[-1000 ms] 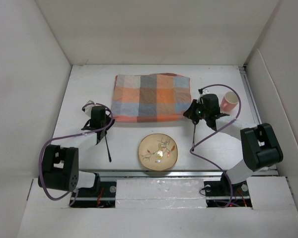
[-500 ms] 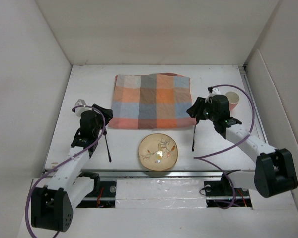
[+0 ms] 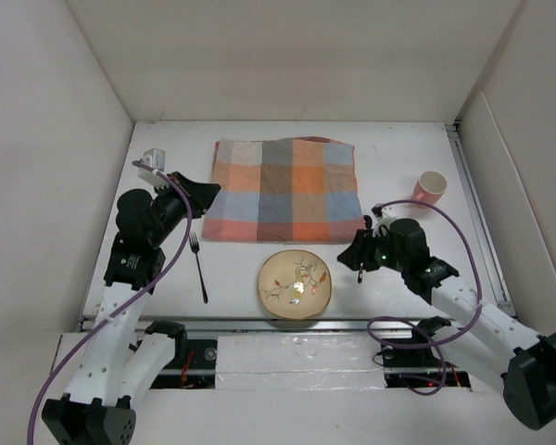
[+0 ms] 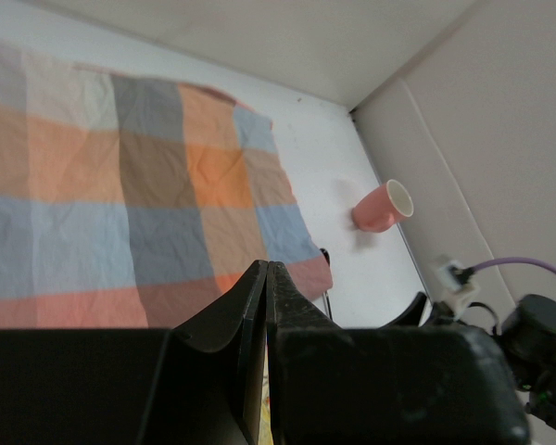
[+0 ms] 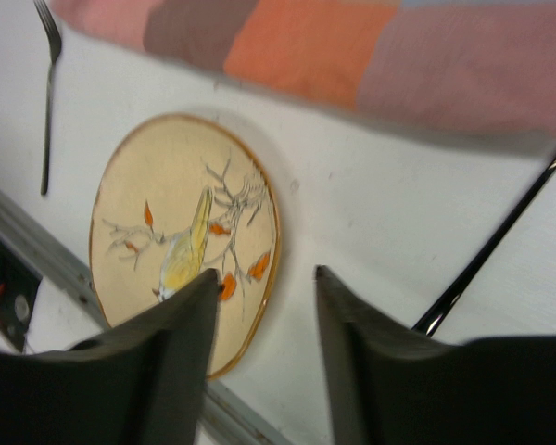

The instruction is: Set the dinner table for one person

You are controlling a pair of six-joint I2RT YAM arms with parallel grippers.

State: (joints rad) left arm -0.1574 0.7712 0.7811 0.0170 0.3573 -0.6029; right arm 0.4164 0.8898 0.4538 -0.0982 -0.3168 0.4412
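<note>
The table [image 3: 398, 148] was a flat white rectangle under the checked cloth [image 3: 283, 190], with bare top showing on every side of it. Its long axis looked to run left to right, parallel to the cloth's long edges and to the metal rail [image 3: 296, 324] on the near side. White walls stood on the other three sides. The table's near corners showed just outside the two arms.

The left arm [image 3: 134, 269] reached to the middle of the cloth's left edge. Its jaws were pressed together with nothing between them, aimed rightward across the cloth, and raised above the table. In the left wrist view the dark fingers [image 4: 232, 324] filled the lower half.

The right arm [image 3: 454, 297] held its jaws off the cloth's near right corner, partly open and empty, tilted down over bare table. The right wrist view was blurred. Through the gap showed the edge of the plate [image 5: 181, 241], which lay just off the cloth's near edge. A thin dark utensil [image 5: 491, 241] lay beside the jaws; I could not tell its kind, and from above the wrist hid most of it.

A fork [image 3: 198, 269] lay off the cloth's near left corner, with its tines toward the cloth. A pink cup [image 3: 430, 188] stood well right of the cloth.
</note>
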